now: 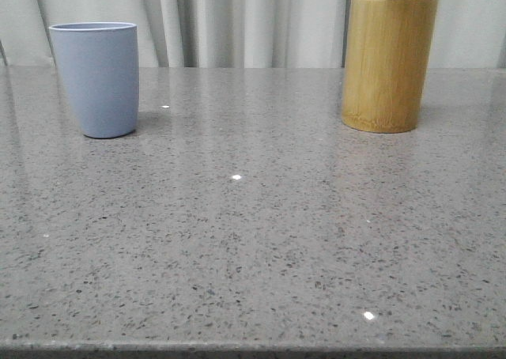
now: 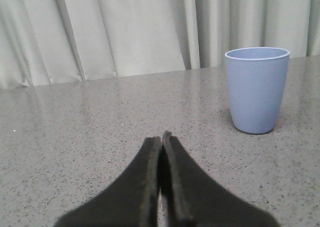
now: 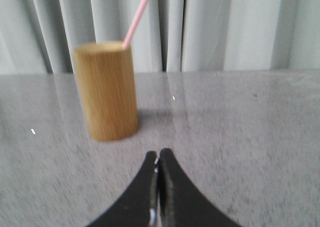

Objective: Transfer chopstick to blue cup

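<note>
Task unstarted: chopstick (image 3: 136, 17) leans in bamboo holder (image 1: 387, 62), blue cup (image 1: 96, 78) apart; left claw (image 2: 161, 139) and right claw (image 3: 158, 157) pressed together, holding nothing.

Grey-blue cup (image 1: 96, 78), pink chopstick (image 3: 137, 18), yellow-brown bamboo holder (image 1: 388, 63), speckled grey table (image 1: 253, 248).

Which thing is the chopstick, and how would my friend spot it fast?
Look across the grey speckled table to the tall yellow-brown bamboo holder on the right. The chopstick is the thin pale pink stick leaning out of its top. The blue cup on the left has nothing sticking out.
</note>
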### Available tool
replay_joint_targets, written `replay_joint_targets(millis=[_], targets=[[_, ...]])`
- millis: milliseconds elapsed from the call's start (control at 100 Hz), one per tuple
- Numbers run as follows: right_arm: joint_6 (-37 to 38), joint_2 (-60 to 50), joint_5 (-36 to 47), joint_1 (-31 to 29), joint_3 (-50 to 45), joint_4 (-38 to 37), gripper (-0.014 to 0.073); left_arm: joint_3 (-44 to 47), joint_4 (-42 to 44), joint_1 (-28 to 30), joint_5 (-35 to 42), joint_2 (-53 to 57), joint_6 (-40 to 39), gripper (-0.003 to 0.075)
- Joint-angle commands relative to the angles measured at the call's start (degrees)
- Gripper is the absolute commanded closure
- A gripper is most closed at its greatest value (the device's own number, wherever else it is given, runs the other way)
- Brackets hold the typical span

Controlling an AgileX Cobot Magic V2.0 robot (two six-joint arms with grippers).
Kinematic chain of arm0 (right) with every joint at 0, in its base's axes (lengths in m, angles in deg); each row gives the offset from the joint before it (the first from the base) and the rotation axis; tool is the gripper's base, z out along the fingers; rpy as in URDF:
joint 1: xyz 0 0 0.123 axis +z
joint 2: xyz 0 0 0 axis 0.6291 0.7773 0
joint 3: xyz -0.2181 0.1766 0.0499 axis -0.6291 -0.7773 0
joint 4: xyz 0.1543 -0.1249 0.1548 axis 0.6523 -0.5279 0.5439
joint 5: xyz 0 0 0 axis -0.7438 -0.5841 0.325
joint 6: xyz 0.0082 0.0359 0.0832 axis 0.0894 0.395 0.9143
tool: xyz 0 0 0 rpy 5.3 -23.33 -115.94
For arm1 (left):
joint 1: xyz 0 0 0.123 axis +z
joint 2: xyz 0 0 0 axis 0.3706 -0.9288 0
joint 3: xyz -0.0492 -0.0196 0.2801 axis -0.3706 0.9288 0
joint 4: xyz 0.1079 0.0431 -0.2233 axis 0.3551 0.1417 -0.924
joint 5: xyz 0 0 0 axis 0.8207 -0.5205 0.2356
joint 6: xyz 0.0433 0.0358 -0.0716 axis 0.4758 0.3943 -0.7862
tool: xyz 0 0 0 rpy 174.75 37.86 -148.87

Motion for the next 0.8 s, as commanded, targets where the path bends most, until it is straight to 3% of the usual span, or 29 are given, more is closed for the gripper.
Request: replay_joint_targets(millis=[0,490,790], targets=[[0.2,0.9,-2.0,-0.5,7.8,0.7,0.0661,-6.3,-0.9,0.1,-0.1,-0.1,-0.7,0.0739],[-6.2,23.3,-38.6,-0.5,40.0,0.2,0.0661,-40.5,-9.3,0.1,-33.9,-26.3,-0.7,0.0739],[-6.2,27.8,-38.5,-0.5,43.4,0.2,0.0661,-45.3,-15.2,0.1,-35.2,-33.9,-0.7,0.0739]])
